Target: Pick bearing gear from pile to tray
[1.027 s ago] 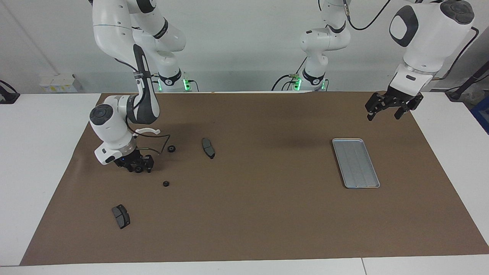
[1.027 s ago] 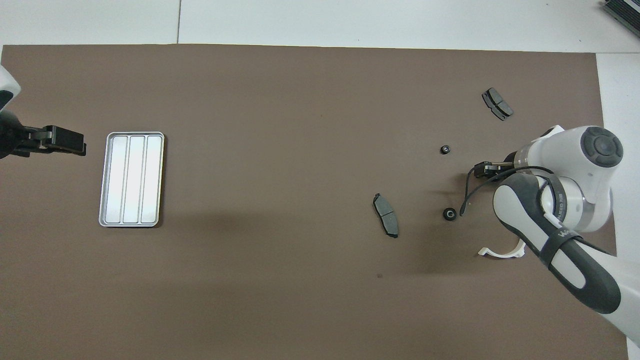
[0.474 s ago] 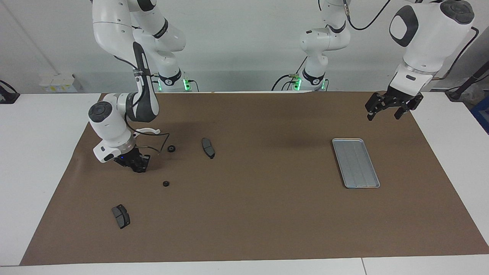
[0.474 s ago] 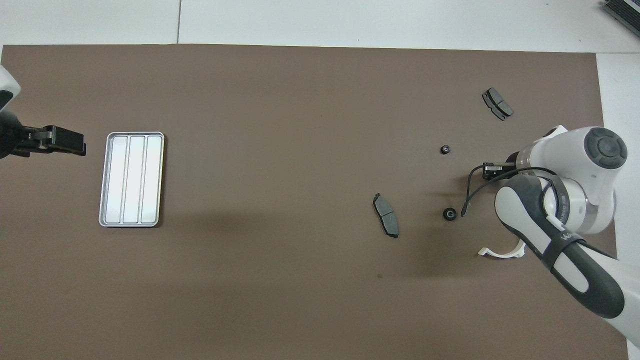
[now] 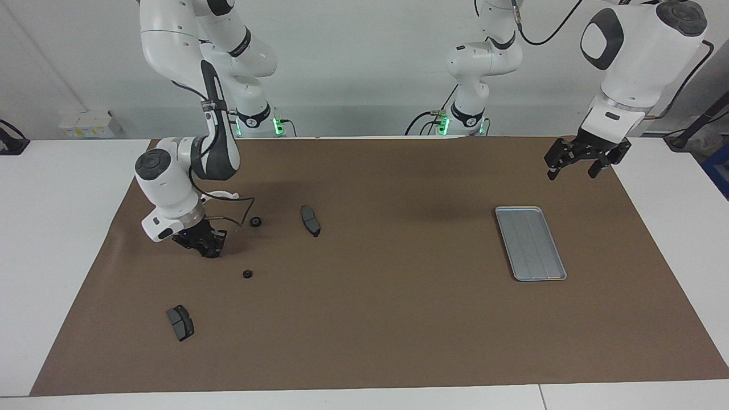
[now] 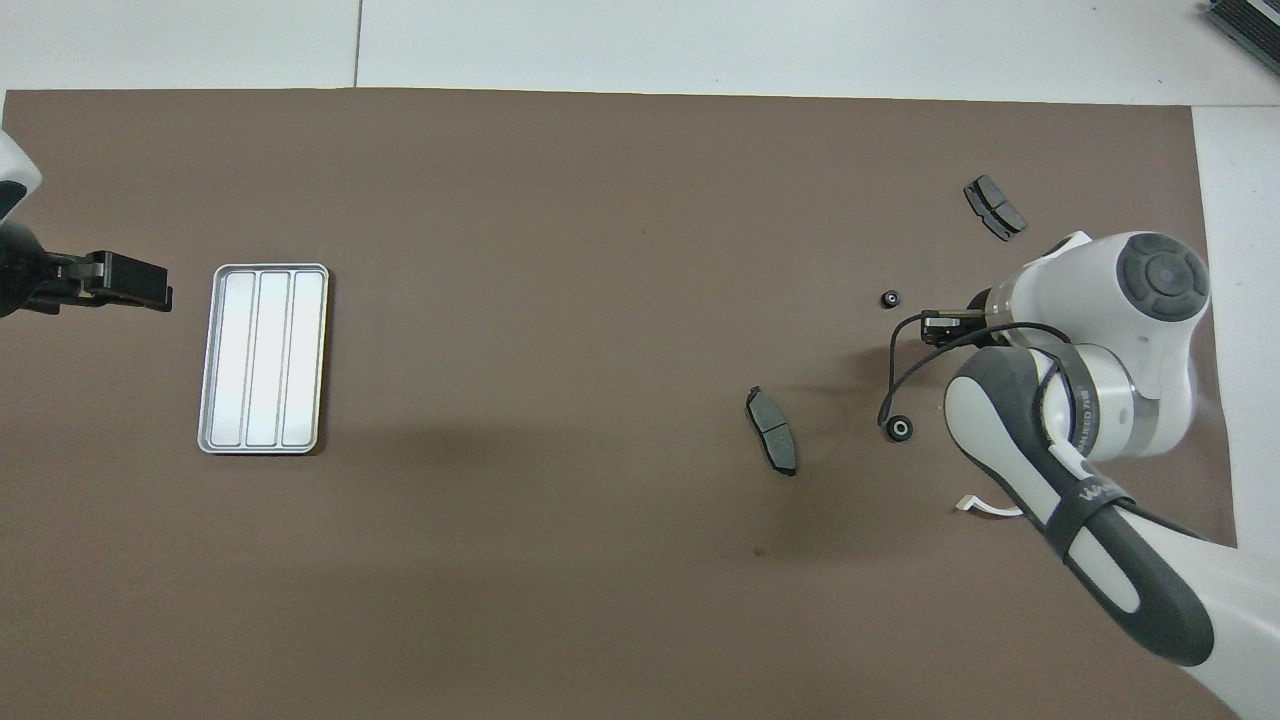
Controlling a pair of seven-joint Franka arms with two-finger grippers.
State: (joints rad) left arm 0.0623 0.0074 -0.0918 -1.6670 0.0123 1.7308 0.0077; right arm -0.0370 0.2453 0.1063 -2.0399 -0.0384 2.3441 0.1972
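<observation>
gears lie loose on the mat, tray empty

small gear (image 5: 247, 274) sits near the right gripper (image 5: 208, 248), toward the tray (image 5: 530, 243); its grip i cannot tell. left gripper (image 5: 586, 159), fingers apart, waits by the tray.

On the brown mat (image 5: 376, 319) lay two black round gears (image 5: 256, 222) (image 5: 247, 274); two dark grey brake pads (image 5: 310, 220) (image 5: 180, 322); one white half-ring bracket (image 5: 225, 195). There was one silver tray (image 5: 530, 243); two grippers were in view.
</observation>
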